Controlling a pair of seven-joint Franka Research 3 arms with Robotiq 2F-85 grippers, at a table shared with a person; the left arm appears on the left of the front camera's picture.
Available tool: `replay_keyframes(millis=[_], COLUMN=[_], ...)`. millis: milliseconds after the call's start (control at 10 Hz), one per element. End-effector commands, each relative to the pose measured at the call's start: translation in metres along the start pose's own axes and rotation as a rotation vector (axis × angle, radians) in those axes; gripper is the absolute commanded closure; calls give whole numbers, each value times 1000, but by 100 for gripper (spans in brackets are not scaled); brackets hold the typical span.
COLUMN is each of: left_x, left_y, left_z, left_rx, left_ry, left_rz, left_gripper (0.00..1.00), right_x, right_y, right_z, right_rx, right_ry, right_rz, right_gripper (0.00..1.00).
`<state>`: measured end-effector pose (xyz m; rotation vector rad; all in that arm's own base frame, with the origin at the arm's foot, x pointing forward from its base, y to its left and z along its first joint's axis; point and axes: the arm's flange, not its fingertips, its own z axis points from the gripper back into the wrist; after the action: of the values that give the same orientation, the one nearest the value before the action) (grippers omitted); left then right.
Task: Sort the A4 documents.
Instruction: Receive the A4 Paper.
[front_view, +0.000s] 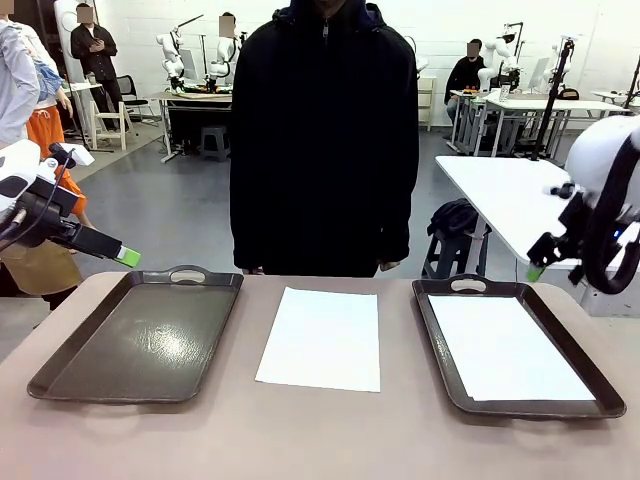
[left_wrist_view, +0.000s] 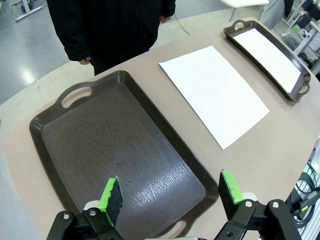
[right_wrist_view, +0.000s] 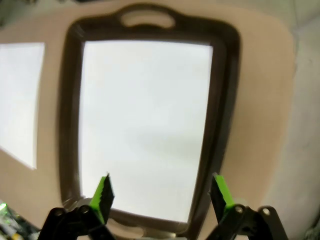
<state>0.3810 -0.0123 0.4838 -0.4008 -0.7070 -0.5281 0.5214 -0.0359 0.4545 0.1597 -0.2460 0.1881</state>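
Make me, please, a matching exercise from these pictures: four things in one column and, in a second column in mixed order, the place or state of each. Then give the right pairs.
Things
1. left tray
2. right tray
3. loose A4 sheet
4. left tool

Places and states
a. holds the second A4 sheet
b. open, gripping nothing
c. nothing lies in it
d. lies on the bare table, between the trays

Pairs: 1-c, 2-a, 3-d, 4-b
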Motion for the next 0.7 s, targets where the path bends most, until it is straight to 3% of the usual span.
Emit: replay_keyframes(millis=[0,300,500,600], left_x=[-2,-2,-2,-2], left_y=[2,2,2,2], left_z=[0,0,0,0], left_rx=[-8,-8,-8,-8], left_ry=[-5,-5,-5,-5], left_rz=[-1,-1,-1,-1], left_gripper=[0,0,0,0], right_x=[-36,-50,-62,-65], right_y=[30,37,34,34], right_z=[40,73,88,90], right_rx=[96,370,482,478], right_ry=[-185,-127,-174,-225], right_rz=[243,447,512,523], right_gripper=[0,0,0,0])
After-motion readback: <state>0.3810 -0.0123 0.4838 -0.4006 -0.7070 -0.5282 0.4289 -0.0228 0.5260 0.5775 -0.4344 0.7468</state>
